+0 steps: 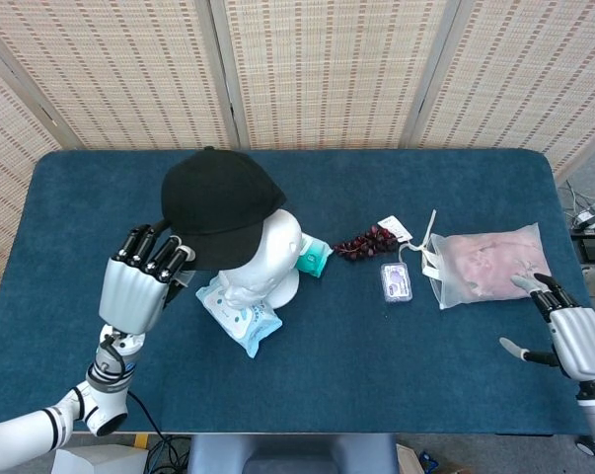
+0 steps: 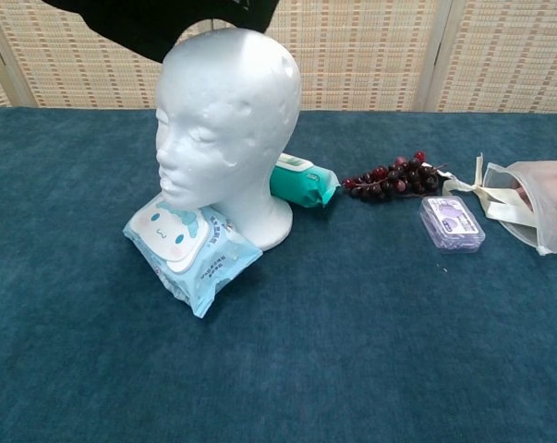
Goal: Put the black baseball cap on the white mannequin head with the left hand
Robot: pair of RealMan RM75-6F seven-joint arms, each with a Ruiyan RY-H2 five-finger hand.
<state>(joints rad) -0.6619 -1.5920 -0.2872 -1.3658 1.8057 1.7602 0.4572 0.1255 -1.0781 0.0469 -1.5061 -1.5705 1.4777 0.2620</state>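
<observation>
My left hand [image 1: 139, 286] holds the black baseball cap [image 1: 218, 205] by its brim, lifted above the table. The cap hangs over the left part of the white mannequin head [image 1: 267, 255], covering its crown in the head view. In the chest view the cap [image 2: 167, 18] floats just above the mannequin head [image 2: 227, 120], at the top edge of the frame; I cannot tell whether they touch. My right hand [image 1: 573, 336] stands open at the table's right edge, holding nothing. Neither hand shows in the chest view.
A light-blue wipes pack [image 1: 240, 316] lies against the mannequin's base, a teal pack [image 1: 315, 257] behind it. Dark grapes [image 1: 368, 241], a small purple box [image 1: 396, 281] and a translucent bag [image 1: 484, 265] lie to the right. A woven screen stands behind the blue table [image 1: 356, 365].
</observation>
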